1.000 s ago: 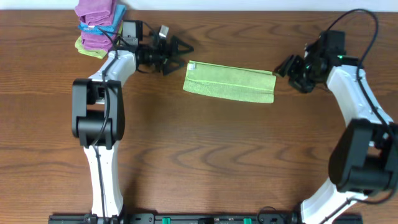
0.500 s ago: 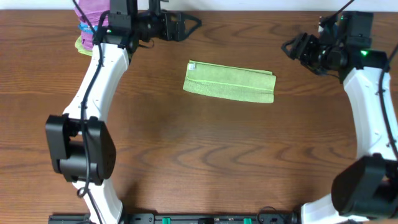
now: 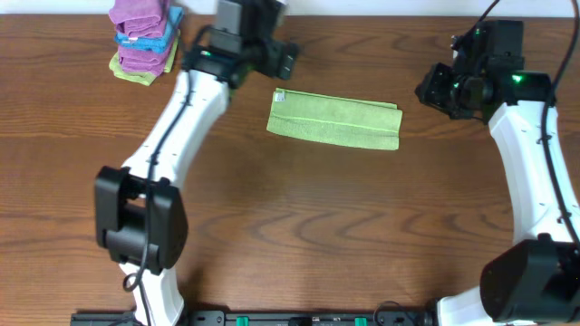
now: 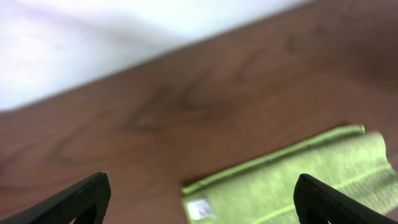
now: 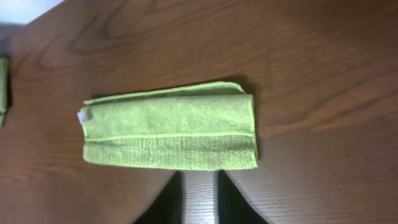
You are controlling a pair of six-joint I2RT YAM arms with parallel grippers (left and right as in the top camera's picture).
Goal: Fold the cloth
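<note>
**Cloth looks mostly folded, both grippers are off it**

The lime-green cloth [image 3: 334,120] is laid out as a long narrow strip on the wooden table [image 3: 290,226], toward 12 o'clock from the middle. Doubled layers can be made out in the right wrist view, with the edges lined up fairly neatly and a small white tag [image 5: 83,115] showing at one end. So at least one fold can be called done. One more, end to end, is probably what's left if a compact square is wanted.

The left gripper [image 3: 285,60] is parked at roughly 10 o'clock of the cloth, spread wide with nothing in it. The right gripper [image 5: 199,193] is off at about 2 o'clock, its fingers drawn almost together, also empty.

A stack of spare towels [image 3: 140,41], purple with a blue one and a green one underneath, is piled in the 10 o'clock corner, well apart. Nothing is seen in the way.
</note>
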